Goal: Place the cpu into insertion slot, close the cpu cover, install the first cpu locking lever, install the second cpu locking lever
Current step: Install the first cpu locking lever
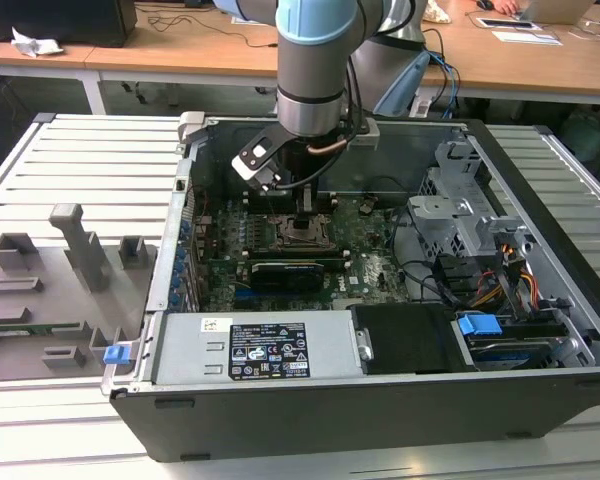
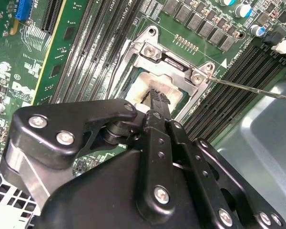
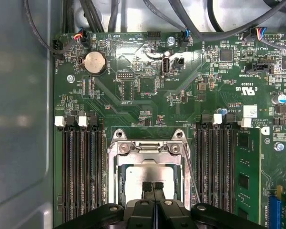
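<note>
Gripper closed, tips together over the cpu within the cpu cover. The second wrist view shows a locking lever jutting sideways. Contact is hidden.

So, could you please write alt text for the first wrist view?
The shut end effector sits over the cpu, which shows through the window of the silver cpu cover. Black memory slots flank them on a green motherboard.

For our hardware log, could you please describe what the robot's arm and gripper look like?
The arm is a silver-grey tube with a light-blue joint cap and a dark cable at the wrist. The gripper is matte black, built of linked bars joined by silver screws, ending in two slim ridged fingers.
</note>
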You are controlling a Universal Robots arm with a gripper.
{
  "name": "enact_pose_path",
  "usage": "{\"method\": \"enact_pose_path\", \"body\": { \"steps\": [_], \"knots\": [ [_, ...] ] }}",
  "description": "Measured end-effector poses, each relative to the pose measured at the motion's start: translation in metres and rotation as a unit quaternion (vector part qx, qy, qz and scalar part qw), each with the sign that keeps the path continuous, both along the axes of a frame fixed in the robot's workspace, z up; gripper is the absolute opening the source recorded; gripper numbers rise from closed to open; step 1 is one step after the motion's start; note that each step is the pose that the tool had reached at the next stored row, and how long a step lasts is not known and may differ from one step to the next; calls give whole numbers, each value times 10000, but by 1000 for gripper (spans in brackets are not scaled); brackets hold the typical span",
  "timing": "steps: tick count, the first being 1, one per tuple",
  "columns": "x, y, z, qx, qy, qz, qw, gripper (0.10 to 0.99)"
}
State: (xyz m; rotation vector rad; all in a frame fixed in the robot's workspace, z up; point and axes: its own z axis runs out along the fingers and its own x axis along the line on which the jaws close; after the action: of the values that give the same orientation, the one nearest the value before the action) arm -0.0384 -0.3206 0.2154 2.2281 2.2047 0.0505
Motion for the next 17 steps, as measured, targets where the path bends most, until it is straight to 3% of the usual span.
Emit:
{"method": "enact_pose_path", "body": {
  "steps": [17],
  "knots": [
    [0, 0, 47, 1, 0, -5, 10000, 106]
  ]
}}
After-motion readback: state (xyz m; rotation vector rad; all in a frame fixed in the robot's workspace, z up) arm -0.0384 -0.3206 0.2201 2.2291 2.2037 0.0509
